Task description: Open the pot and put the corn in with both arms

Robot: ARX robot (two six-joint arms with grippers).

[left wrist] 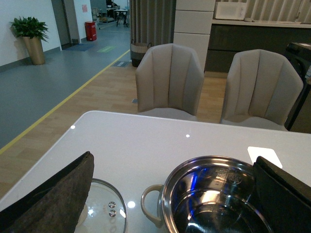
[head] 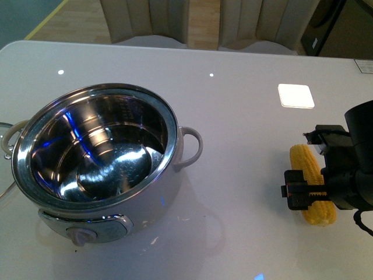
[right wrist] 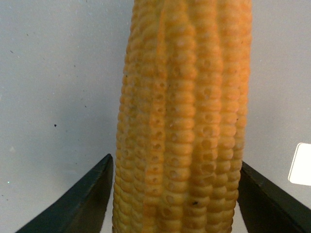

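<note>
The pot (head: 93, 146) stands open on the left of the white table, its shiny steel inside empty. Its glass lid (head: 4, 175) lies flat on the table at the pot's left, cut off by the picture's edge. In the left wrist view my left gripper (left wrist: 170, 213) is open, its dark fingers (left wrist: 53, 194) wide apart above the lid (left wrist: 104, 208) and the pot's rim (left wrist: 167, 194). The yellow corn (head: 309, 169) is at the right, low over the table, with my right gripper (head: 312, 189) closing on it. Up close, the cob (right wrist: 184, 121) fills the gap between both black fingers (right wrist: 87, 204).
A white square patch (head: 296, 95) sits on the table behind the corn. Two beige chairs (head: 145, 20) stand at the table's far edge. The pot's loop handle (head: 192, 146) sticks out toward the corn, with bare table between them.
</note>
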